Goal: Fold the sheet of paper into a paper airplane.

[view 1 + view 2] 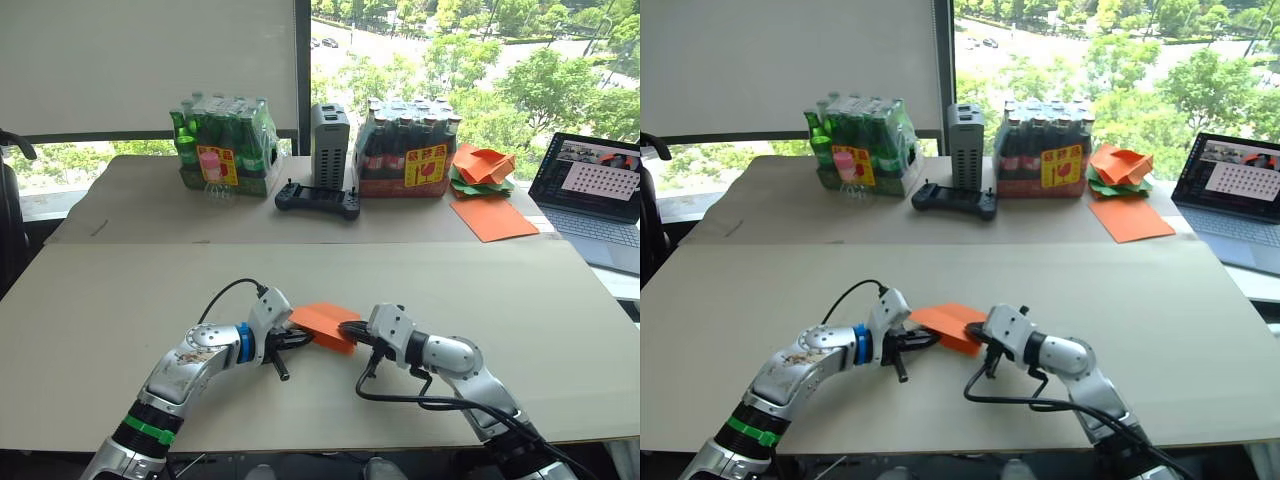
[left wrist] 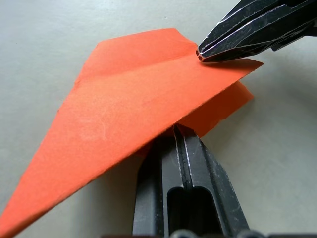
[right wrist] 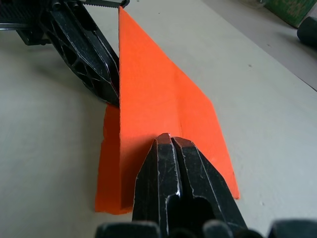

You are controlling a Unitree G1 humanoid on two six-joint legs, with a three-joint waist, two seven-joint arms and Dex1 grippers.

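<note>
The sheet of paper (image 1: 326, 322) is bright orange and folded into a pointed, layered paper airplane shape with angled wings. It is held just above the near middle of the table. My left gripper (image 1: 302, 336) is shut on its left side, with the fingers (image 2: 184, 148) clamped under a wing. From the right, my right gripper (image 1: 351, 331) is shut on the paper's (image 3: 158, 99) opposite edge. The right fingertips (image 2: 204, 52) pinch the wing's corner in the left wrist view. In the right wrist view, the left fingers (image 3: 94, 64) grip the far side.
At the back stand a pack of green bottles (image 1: 222, 150), a grey box (image 1: 330, 145), a black controller (image 1: 318, 200) and a pack of dark bottles (image 1: 405, 150). A heap of crumpled papers (image 1: 482, 165), a flat orange sheet (image 1: 492, 217) and a laptop (image 1: 600, 195) lie back right.
</note>
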